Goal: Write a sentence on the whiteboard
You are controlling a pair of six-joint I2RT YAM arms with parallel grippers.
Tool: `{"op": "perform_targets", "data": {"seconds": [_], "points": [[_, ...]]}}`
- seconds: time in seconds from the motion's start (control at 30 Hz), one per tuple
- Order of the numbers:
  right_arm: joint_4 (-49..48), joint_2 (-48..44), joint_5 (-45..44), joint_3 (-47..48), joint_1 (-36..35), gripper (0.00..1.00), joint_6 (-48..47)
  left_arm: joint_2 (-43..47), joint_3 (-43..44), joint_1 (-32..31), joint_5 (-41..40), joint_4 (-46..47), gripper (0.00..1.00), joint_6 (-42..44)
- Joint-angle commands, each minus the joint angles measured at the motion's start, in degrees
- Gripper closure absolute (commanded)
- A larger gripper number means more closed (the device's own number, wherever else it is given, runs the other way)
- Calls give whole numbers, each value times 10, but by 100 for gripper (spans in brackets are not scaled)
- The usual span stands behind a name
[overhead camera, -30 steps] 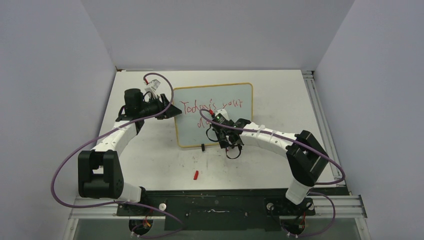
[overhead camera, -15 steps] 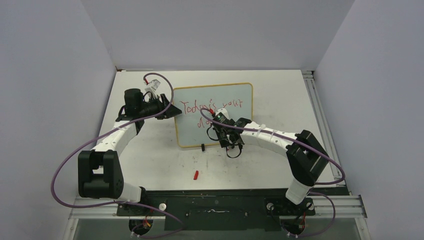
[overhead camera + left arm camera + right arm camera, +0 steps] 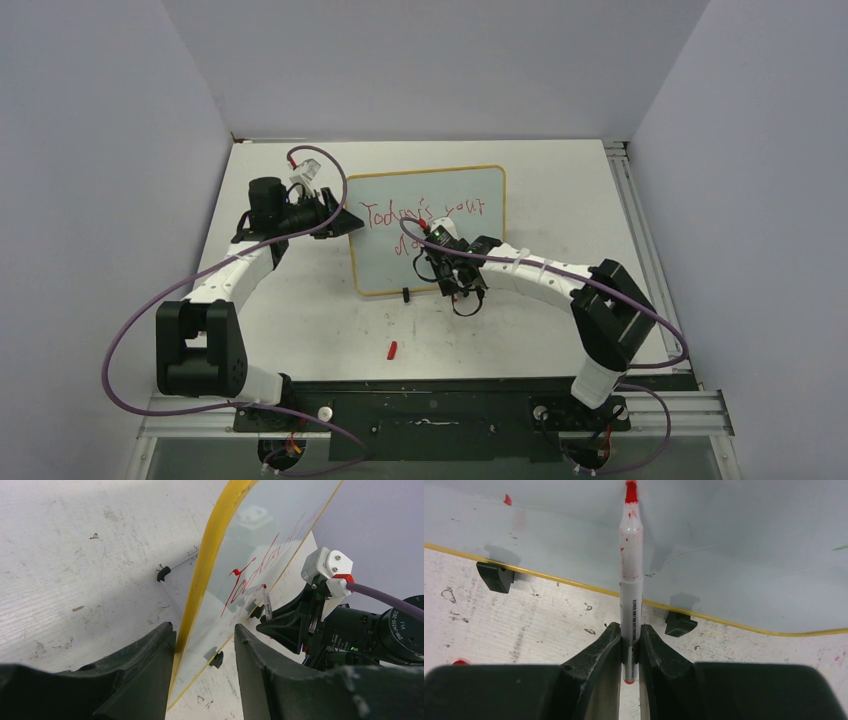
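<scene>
Near edge: a small red cap [image 3: 393,349] lies on the counter [image 3: 300,320], well apart from the board.
Right arm: the right end effector [image 3: 629,630] is pressed together on the lower barrel of the marker [image 3: 631,565]. The barrel sits straight between the fingers, with its red tip against the board face.
Task item: the whiteboard [image 3: 470,195] stands about mid-counter on black clip feet [image 3: 496,576], tilted back toward the far edge.
Writing: the sentence [image 3: 423,212] shows a first red line across the upper face. A second line is begun below at the left, partly hidden by the arm.
Left arm: the left end effector [image 3: 338,216] is half spread, jaws astride the board's left edge and apparently gripping the frame.
Step in hand, judged: completing the second line.
Method advised: press lightly and evenly so the board does not rock on its feet. Hold the left grip firm, make short strokes, and lift cleanly between letters.
</scene>
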State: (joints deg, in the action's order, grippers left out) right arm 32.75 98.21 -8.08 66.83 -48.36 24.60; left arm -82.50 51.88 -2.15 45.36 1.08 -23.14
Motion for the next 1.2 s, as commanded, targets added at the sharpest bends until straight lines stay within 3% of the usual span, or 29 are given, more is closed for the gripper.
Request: {"op": "perform_targets", "data": {"seconds": [0.0,0.23,0.27,0.37,0.63,0.97,1.17], "points": [[18,-59,-26,16,-4,95,-2,24,4,-4,24,24,53,-1],[59,-167,-36,-2,-23,95,7,35,4,-3,15,19,41,2],[63,-182,-36,-6,-24,95,9,37,4,-2,13,17,34,3],[68,-224,-31,-21,-24,95,11,46,5,2,0,4,29,12],[77,-306,3,-43,-24,95,3,100,-5,16,-89,-60,10,65],[79,-361,165,-67,-23,95,-27,251,-51,-22,-316,-65,9,132],[78,-362,299,-81,-22,95,-22,334,-71,-99,-351,-67,10,181]]}}
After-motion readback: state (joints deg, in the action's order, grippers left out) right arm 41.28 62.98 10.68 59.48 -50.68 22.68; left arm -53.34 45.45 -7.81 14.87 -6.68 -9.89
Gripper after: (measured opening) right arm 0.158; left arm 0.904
